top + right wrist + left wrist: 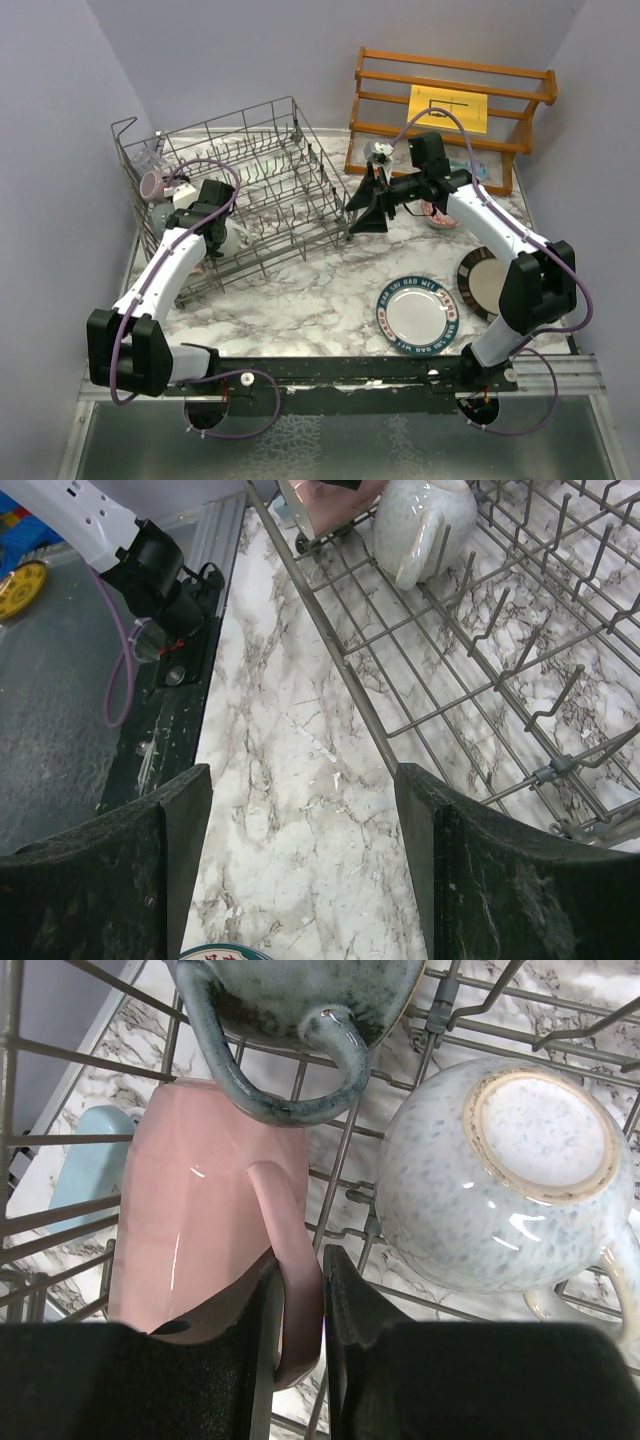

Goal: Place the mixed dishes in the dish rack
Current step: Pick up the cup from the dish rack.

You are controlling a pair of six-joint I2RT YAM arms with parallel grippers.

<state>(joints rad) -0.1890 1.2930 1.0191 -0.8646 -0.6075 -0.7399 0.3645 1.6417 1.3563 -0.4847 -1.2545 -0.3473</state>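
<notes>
Four mugs [500,1180] sit in the dish rack [280,175], the left gripper [297,1340] pinching the pink mug [200,1210] by its handle, the right gripper [300,870] spread wide and empty, while two plates [418,315] wait on the counter [320,290].

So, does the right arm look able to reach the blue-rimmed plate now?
Probably yes: the right gripper is open and empty, and the blue-rimmed plate lies uncovered on the table near that arm's base. Lying flat, its rim may be awkward to pinch.
</notes>
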